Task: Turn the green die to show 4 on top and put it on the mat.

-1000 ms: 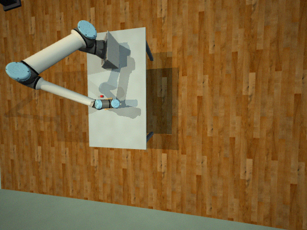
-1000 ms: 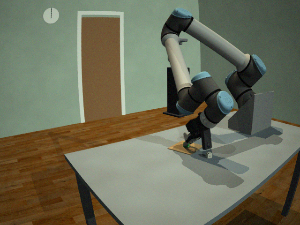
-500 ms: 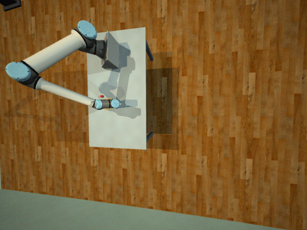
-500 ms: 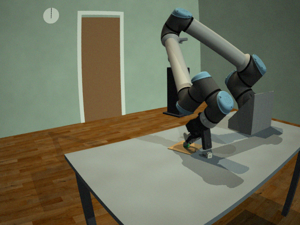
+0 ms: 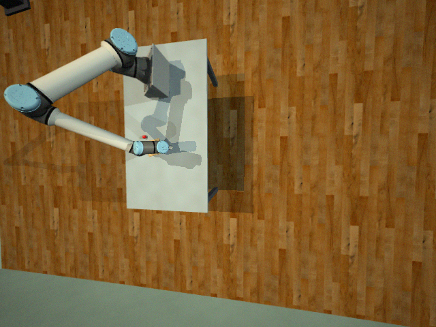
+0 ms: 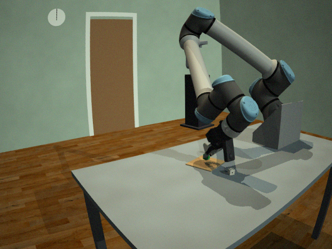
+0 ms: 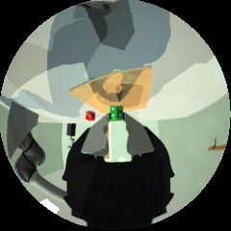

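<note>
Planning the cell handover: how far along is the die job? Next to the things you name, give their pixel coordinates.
Done: green cubic die (image 6: 207, 157) (image 7: 116, 113) gripped in the black two-jaw pincer (image 6: 206, 157) (image 7: 116, 113). In hand: it's held over the square orange mat (image 6: 191, 164) (image 7: 141, 98). Left: get 4 on top, seat it flat, release, move clear.

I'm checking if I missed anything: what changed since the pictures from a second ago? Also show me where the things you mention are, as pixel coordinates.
The tool (image 6: 206, 156) (image 7: 116, 113) went up a little, and the green die (image 6: 207, 157) (image 7: 116, 113) went up with it, held between its fingers. Nothing new was grabbed or let go. The orange mat (image 5: 153, 154) (image 6: 192, 164) (image 7: 143, 98), white die (image 6: 231, 171) and red die (image 5: 144, 136) (image 7: 89, 115) stayed put.
</note>
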Robot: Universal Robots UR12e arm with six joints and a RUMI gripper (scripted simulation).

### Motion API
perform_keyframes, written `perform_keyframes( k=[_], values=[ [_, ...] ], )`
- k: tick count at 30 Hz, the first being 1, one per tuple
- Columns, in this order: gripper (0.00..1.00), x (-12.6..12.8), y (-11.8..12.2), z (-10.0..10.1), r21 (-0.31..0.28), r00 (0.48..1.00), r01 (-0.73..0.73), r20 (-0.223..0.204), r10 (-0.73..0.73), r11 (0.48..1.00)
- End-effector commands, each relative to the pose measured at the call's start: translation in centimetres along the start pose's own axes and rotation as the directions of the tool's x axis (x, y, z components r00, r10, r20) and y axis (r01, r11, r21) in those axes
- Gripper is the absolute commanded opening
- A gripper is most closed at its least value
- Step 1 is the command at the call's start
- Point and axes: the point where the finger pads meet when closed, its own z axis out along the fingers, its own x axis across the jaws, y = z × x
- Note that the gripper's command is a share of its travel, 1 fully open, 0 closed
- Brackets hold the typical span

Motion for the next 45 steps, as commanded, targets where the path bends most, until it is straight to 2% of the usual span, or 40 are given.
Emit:
perform_keyframes(
  k=[1,12,45],
  values=[
    [0.06,0.0,1.2,-1.3,0.0,1.0,-0.001,0.0,0.001,1.0],
    [0.06,0.0,3.7,-3.7,0.0,1.0,-0.001,0.0,0.001,1.0],
    [0.06,-0.1,3.6,-3.7,0.011,1.0,-0.001,0.007,0.001,1.0]
  ],
)
